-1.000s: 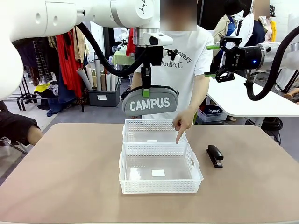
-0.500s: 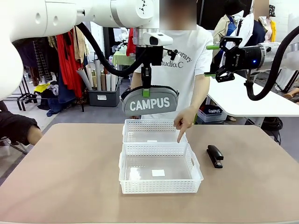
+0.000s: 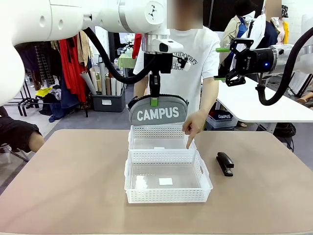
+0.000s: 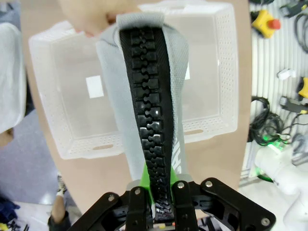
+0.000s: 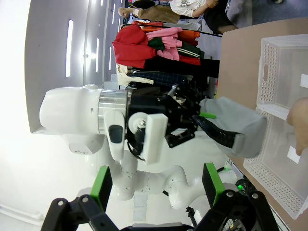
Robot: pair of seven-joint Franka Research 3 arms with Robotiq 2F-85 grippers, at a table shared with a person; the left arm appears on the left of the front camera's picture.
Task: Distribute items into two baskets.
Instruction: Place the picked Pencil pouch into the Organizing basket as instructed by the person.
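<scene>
- Brown table top (image 3: 73, 176): we list it first, as it carries everything below.
- Near white rectangular plastic basket with lattice sides (image 3: 166, 195): it sits at the table's middle, closest to the robot, with a small white label (image 3: 166, 181) on its floor.
- Small black stapler (image 3: 225, 163): it lies flat on the table just right of the near basket, apart from its wall.
- Far white lattice basket (image 3: 156, 131): it is set directly behind the near one, and their long walls touch.
- Person's hand (image 3: 193, 125): it reaches down from the far side with the index finger extended, pointing into the right end of the far basket.
- Grey fabric zip pouch with white "CAMPUS" lettering (image 3: 158, 110): it hangs in the air above the baskets, lettering towards us, touching neither.
- Left gripper (image 3: 154, 101): the left arm comes in high from the left, its wrist turned straight down. In the left wrist view we see the jaws pinching the pouch at the middle of its black zipper (image 4: 149, 110).
- Right gripper (image 3: 221, 63): the right arm is held high at the right, well clear of the table, with its fingers pointing sideways towards the middle and its jaws spread wide.
- Person in a white printed T-shirt (image 3: 208, 58): they stand at the far edge, behind the pouch.
</scene>
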